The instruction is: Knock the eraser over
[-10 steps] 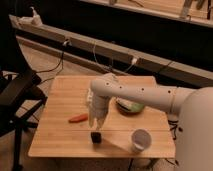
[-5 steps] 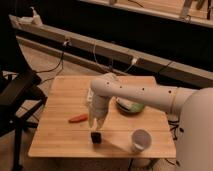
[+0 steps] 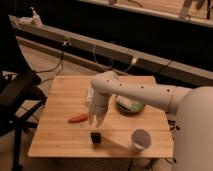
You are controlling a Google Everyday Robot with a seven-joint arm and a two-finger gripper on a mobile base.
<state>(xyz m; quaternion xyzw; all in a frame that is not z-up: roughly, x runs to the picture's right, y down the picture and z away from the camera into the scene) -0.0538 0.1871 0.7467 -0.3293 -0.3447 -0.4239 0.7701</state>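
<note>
So the robot's gripper [image 3: 95,120] is hanging pointed down over the wooden table [image 3: 56,140], just on the far side of the eraser [image 3: 95,136] and a bit above it. Honestly can't tell whether the gripper is open or closed from this angle, and it isn't holding anything as far as can be seen. The eraser is the small dark block near the table's near edge, roughly in the middle left to right. It looks like it's standing on end, so the knock doesn't seem to have happened yet.

To do this step well, the robot probably wants to drop a touch lower and then sweep toward the near side, catching the eraser up high rather than at its base. A low hit would likely just slide it along the wood instead of tipping it. A short, gentle push should be enough, since the block is close to the near edge and a hard shove could send it off the table.

Other stuff to stay clear of: an orange carrot-looking thing [image 3: 78,118] lies just left of the gripper, a white cup [image 3: 140,139] stands to the right of the eraser, and a green bowl [image 3: 131,106] sits farther back on the right, partly behind the arm. A straight pull toward the near side should miss all three.
</note>
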